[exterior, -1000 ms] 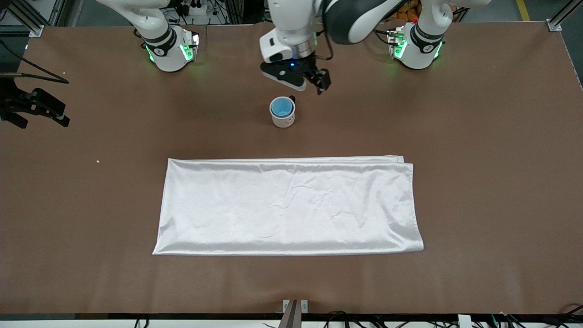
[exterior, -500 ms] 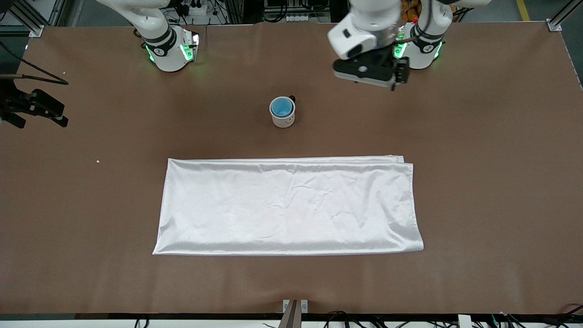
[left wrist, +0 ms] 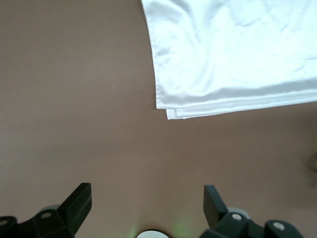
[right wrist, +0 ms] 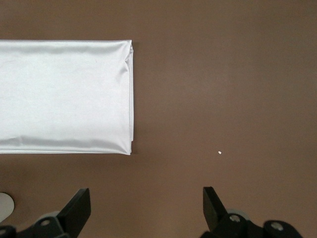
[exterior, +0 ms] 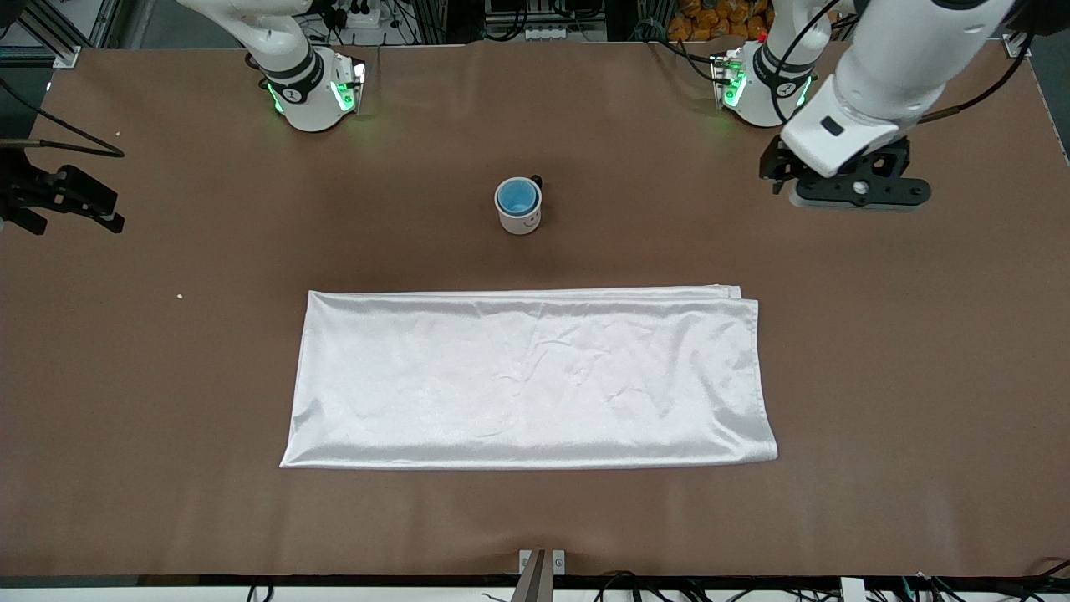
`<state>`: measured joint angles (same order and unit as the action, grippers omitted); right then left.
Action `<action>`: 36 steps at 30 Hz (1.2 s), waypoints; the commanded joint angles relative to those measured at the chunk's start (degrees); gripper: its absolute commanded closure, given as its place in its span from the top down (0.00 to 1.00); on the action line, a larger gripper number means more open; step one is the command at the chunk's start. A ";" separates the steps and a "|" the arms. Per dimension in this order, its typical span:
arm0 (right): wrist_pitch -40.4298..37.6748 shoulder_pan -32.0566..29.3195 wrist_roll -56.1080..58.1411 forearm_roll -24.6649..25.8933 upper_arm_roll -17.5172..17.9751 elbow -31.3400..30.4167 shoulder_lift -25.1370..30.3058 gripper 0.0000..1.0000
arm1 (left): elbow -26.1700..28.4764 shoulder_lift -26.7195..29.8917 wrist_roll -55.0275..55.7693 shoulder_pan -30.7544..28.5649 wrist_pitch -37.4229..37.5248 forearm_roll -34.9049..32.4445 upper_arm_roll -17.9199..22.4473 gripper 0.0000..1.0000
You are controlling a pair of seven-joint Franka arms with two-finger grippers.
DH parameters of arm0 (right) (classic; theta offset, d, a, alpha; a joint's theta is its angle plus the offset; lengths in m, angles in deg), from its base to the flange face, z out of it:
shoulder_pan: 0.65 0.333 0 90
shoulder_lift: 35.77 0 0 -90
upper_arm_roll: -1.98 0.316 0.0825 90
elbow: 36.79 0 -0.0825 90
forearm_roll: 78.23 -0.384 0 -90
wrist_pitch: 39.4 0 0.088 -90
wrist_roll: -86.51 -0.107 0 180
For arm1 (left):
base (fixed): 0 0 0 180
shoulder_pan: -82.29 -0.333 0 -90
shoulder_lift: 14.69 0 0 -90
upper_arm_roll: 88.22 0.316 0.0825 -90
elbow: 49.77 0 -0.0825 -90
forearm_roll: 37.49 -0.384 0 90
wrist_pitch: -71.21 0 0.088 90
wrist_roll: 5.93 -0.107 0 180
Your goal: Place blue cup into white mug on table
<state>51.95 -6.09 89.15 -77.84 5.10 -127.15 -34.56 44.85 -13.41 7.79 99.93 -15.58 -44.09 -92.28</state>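
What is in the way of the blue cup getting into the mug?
Nothing: the blue cup already sits inside the mug on the table. The left gripper is open over bare table toward the left arm's end, holding nothing. The right gripper is open too, waiting at the other end.

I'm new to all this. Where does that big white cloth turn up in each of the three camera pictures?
Front view: the white cloth lies flat on the table, nearer the front camera than the white mug.
Left wrist view: one corner of the cloth shows.
Right wrist view: one end of the cloth shows.
Shared landmark: the cloth's folded edge against the brown table.
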 commanded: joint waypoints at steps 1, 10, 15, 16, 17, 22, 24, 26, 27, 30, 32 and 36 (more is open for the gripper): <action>-0.74 -2.29 1.48 -0.13 0.48 0.63 -0.33 1.00 | 0.66 1.01 -0.63 0.19 -0.66 4.40 4.67 1.00; -1.44 -2.21 3.16 -0.22 0.57 0.63 -0.95 1.00 | -2.95 -1.63 -3.27 0.19 -1.01 4.14 8.46 1.00; -1.44 -1.07 3.16 -0.31 0.83 0.63 -0.95 1.00 | -4.09 -2.69 -3.35 0.19 -1.10 4.75 9.51 1.00; -1.44 -0.37 3.07 -0.31 0.83 0.63 -0.95 1.00 | -4.18 -2.77 -3.35 0.19 -1.18 4.84 9.86 1.00; -1.44 0.16 2.90 -0.31 0.75 0.63 -1.03 1.00 | -4.27 -2.78 -3.44 0.19 -1.45 4.84 10.04 1.00; -1.62 1.57 2.54 -0.22 0.74 0.19 -1.12 1.00 | -4.18 -2.86 -5.37 0.19 -3.29 4.75 10.04 1.00; -1.62 1.40 2.54 -0.22 0.74 0.19 -1.12 1.00 | -4.18 -3.04 -6.51 0.19 -3.99 4.75 10.04 1.00; -1.62 1.31 2.63 -0.22 0.74 0.19 -1.12 1.00 | -4.27 -3.04 -6.78 0.19 -4.09 4.75 10.04 1.00; -1.62 1.22 2.63 -0.22 0.74 0.19 -1.12 1.00 | -4.18 -3.04 -6.78 0.19 -4.17 4.84 10.04 1.00; -1.62 1.13 2.63 -0.22 0.66 0.19 -1.12 1.00 | -4.18 -3.13 -6.78 0.19 -4.35 4.93 10.04 1.00; -1.62 1.04 2.63 -0.22 0.66 0.19 -1.12 1.00 | -4.27 -3.13 -6.78 0.19 -4.79 5.02 10.04 1.00; -1.62 0.69 2.63 -0.22 0.66 0.19 -1.12 1.00 | -4.18 -3.13 -6.87 0.19 -5.05 6.42 10.13 1.00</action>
<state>50.94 -4.71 91.54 -77.96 5.62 -127.36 -35.64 42.07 -15.83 2.50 99.99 -20.50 -40.39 -82.77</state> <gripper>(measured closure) 0.000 0.000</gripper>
